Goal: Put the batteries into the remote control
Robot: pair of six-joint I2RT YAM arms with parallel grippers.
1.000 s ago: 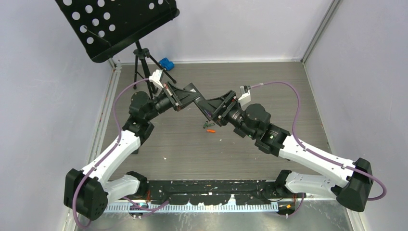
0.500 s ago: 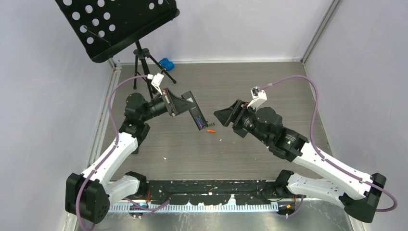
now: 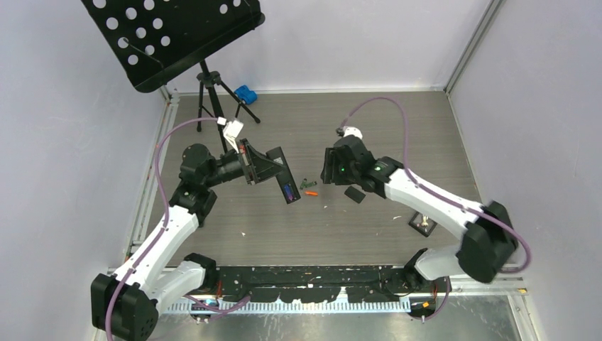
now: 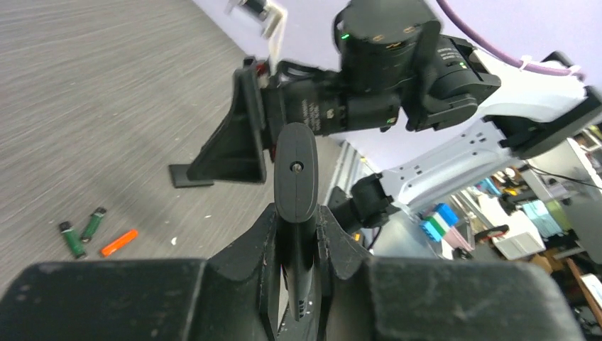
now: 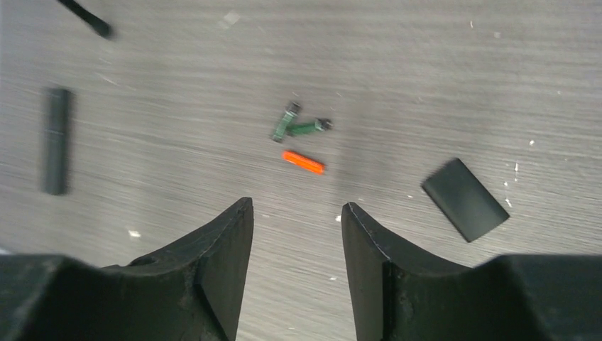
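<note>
— Whereabouts of the batteries [image 3: 311,192]?
— Loose on the table [image 3: 397,135], near its middle: two green cells [image 5: 285,123] touching at one end, an orange cell [image 5: 304,162] just beside them. A blue-purple cell already sits in the remote [image 4: 296,170].
— Nearer to which gripper?
— To the right gripper [image 5: 296,206]: pointed down at a slant, jaws spread, nothing between them. Orange cell just ahead of the fingertips in the wrist view, in line with the gap.
— And the left gripper [image 4: 298,213]?
— Pressed tight on the remote, its free end near the cells. Busy, so no use for picking.
— Long axis of the orange cell?
— Nearly across the wrist view, slightly slanted: roughly along the line on which the jaws close. Probably calls for a quarter turn of the wrist before descending, to pinch across the girth and not end to end.
— Anything crowding it?
— Green pair just beyond; black cover [image 5: 465,199] well off to the right.
</note>
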